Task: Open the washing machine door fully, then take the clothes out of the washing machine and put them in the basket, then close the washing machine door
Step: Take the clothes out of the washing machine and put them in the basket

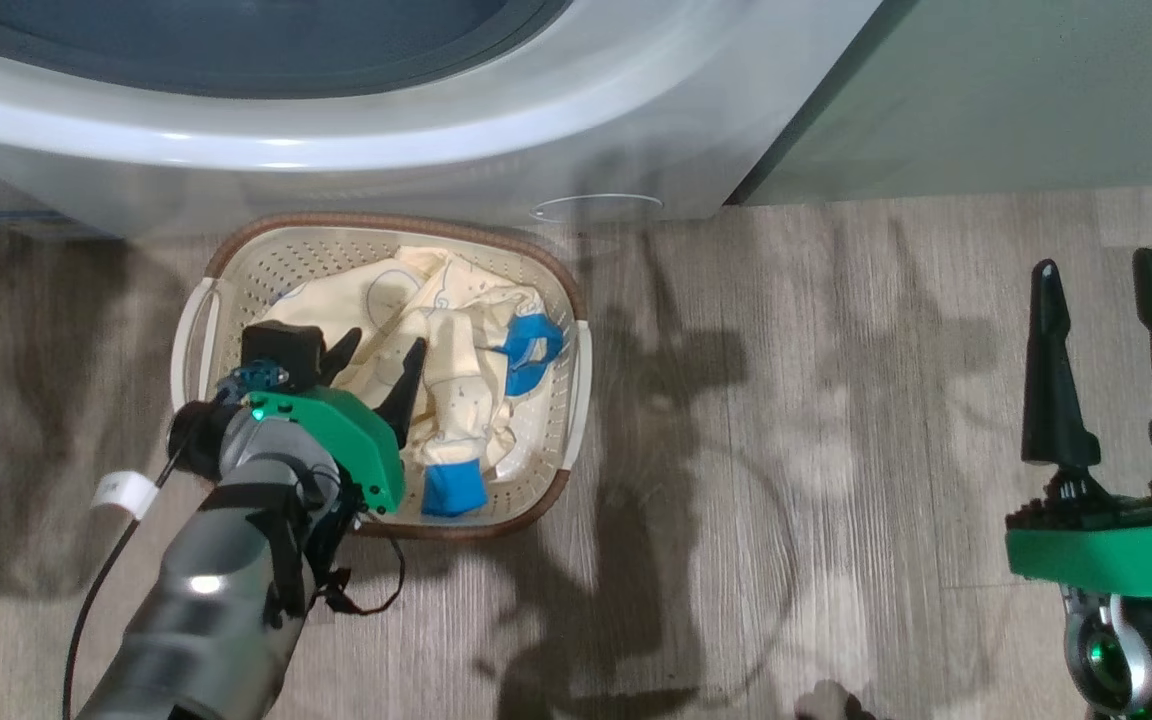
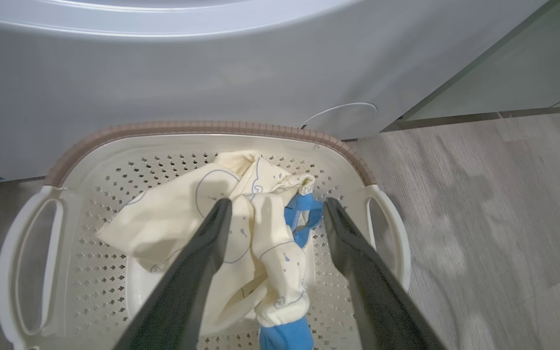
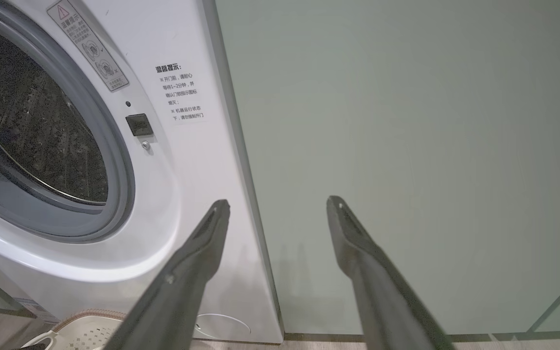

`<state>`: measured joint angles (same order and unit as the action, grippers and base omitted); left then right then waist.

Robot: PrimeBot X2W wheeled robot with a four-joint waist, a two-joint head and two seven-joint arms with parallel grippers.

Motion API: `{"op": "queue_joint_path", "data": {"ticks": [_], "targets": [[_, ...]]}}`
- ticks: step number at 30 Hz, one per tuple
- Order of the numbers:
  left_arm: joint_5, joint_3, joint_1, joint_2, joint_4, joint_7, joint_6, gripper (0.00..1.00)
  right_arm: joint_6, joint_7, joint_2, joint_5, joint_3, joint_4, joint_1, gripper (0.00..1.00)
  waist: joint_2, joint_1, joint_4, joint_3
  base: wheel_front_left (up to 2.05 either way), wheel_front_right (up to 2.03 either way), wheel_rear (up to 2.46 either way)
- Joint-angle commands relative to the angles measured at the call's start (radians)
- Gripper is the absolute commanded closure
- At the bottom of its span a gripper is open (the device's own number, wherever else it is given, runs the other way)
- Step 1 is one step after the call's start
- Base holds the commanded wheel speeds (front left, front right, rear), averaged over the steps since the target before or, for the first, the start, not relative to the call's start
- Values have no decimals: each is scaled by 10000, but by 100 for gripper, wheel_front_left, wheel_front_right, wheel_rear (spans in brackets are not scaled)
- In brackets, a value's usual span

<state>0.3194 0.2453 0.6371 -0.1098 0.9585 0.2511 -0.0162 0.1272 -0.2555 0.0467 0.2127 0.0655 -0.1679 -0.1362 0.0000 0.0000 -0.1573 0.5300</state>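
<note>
Lying heaped inside the basket (image 1: 236, 250), the clothes (image 1: 446, 370) form a crumpled cream bundle with blue cuffs (image 1: 531, 350) at its 3 o'clock and 6 o'clock edges in the head view. The basket is cream with perforated walls, a brown rim and white side handles. It stands on the wood-grain floor (image 1: 786, 450), close against the foot of the washing machine (image 1: 436, 130) at its 12 o'clock. The left claw (image 1: 384, 345) hangs over the basket from 7 o'clock, its dark fingers (image 2: 197, 262) spread wide above the fabric with nothing pinched between them. Whether the tips touch the cloth cannot be told. The right claw (image 1: 1096, 262) sits at 4 o'clock of the head view, well apart from the basket and over bare floor, open and empty, fingers pointing to 12 o'clock. Its wrist view faces the seam between the machine's white front and a pale green cabinet (image 3: 406, 146). There the dark drum mouth (image 3: 32, 121), ringed by a grey gasket (image 3: 119, 184), lies at 9 o'clock and a small text label (image 3: 181, 92) at 11 o'clock.
</note>
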Motion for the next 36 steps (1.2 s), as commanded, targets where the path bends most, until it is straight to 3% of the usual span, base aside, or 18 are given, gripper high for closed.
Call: {"op": "queue_joint_path", "data": {"ticks": [1, 12, 27, 36], "targets": [[-71, -372, 23, -230, -63, 105, -41, 0, 35, -63, 35, 65, 138, -316, -207, 0, 0, 0, 22, 10, 0, 0, 0], [-515, -629, -399, -261, -976, 106, -62, 0, 35, -63, 35, -208, -86, -275, -58, 0, 0, 0, 356, -547, 0, 0, 0], [-1074, -1697, -2895, -274, -5958, 106, 195, 0, 35, -63, 151, -758, -214, -108, 758, 0, 0, 0, 1357, -2287, 0, 0, 0], [-1292, -2215, -4705, -491, -8529, 18, 721, 0, 35, -63, 303, -710, -156, 124, 1404, 0, 0, 0, 1730, -3463, 0, 0, 0]]}}
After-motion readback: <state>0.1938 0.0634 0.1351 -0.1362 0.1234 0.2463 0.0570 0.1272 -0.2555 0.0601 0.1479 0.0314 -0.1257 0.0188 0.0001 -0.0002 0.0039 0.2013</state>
